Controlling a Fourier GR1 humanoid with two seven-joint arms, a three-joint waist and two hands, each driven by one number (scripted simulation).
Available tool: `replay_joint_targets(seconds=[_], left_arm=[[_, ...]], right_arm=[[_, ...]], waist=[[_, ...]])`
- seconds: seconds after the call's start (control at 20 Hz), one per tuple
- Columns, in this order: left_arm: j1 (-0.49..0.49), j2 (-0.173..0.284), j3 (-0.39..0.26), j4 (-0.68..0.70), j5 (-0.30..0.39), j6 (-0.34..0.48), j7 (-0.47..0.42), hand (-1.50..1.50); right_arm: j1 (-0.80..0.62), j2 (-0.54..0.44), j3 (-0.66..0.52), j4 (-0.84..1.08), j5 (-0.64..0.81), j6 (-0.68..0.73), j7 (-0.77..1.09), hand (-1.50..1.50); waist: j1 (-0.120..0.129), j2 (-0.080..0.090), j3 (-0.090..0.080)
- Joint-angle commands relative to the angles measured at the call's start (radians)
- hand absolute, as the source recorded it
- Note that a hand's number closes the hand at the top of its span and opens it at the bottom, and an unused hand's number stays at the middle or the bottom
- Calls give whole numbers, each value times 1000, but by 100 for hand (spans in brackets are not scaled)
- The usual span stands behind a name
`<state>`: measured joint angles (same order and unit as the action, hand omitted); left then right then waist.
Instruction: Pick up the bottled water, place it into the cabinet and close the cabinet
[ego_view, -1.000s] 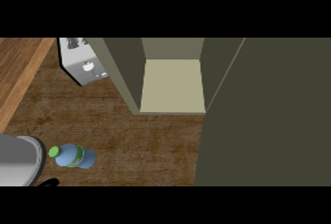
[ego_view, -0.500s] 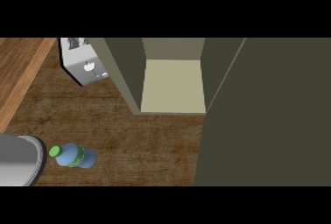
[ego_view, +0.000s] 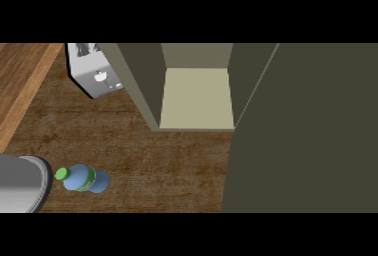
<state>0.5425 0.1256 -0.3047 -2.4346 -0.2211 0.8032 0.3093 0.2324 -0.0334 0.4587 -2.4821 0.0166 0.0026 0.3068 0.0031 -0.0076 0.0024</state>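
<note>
The bottled water, a pale blue bottle with a green cap and green band, stands on the dark wooden counter at the lower left. The cabinet stands open at the upper middle, showing a pale shelf floor inside. Its open door is a large dark olive panel that fills the right side of the view. Neither hand shows. A rounded grey metal object stands at the lower left edge, just left of the bottle.
A silver toaster stands at the upper left, beside the cabinet's left wall. A lighter wooden strip runs along the counter's left side. Bare counter lies between the bottle and the cabinet opening.
A small dark shape at the bottom edge beside the bottle, seen a second ago, has gone out of view. The bottle and cabinet have not moved.
</note>
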Motion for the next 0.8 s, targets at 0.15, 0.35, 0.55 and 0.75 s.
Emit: replay_joint_targets(seconds=[0.15, 0.35, 0.55, 0.75], left_arm=[[56, 35, -22, -175, -88, 31, 21, -150], [17, 84, 64, -141, -38, 16, 44, -150], [-23, 70, 59, -39, -11, 24, 6, -150], [-58, 47, 61, 32, -33, 44, -9, -150]], right_arm=[[28, -10, 86, -71, 129, -46, 5, -150], [23, -36, 107, -116, 144, -71, 46, -150], [14, -70, 106, -112, 153, -79, 32, -150], [87, -109, 115, -104, 119, -79, -51, -150]], waist=[[-4, 0, -1], [-8, 2, -2], [-8, 3, -3], [-14, 3, -2]])
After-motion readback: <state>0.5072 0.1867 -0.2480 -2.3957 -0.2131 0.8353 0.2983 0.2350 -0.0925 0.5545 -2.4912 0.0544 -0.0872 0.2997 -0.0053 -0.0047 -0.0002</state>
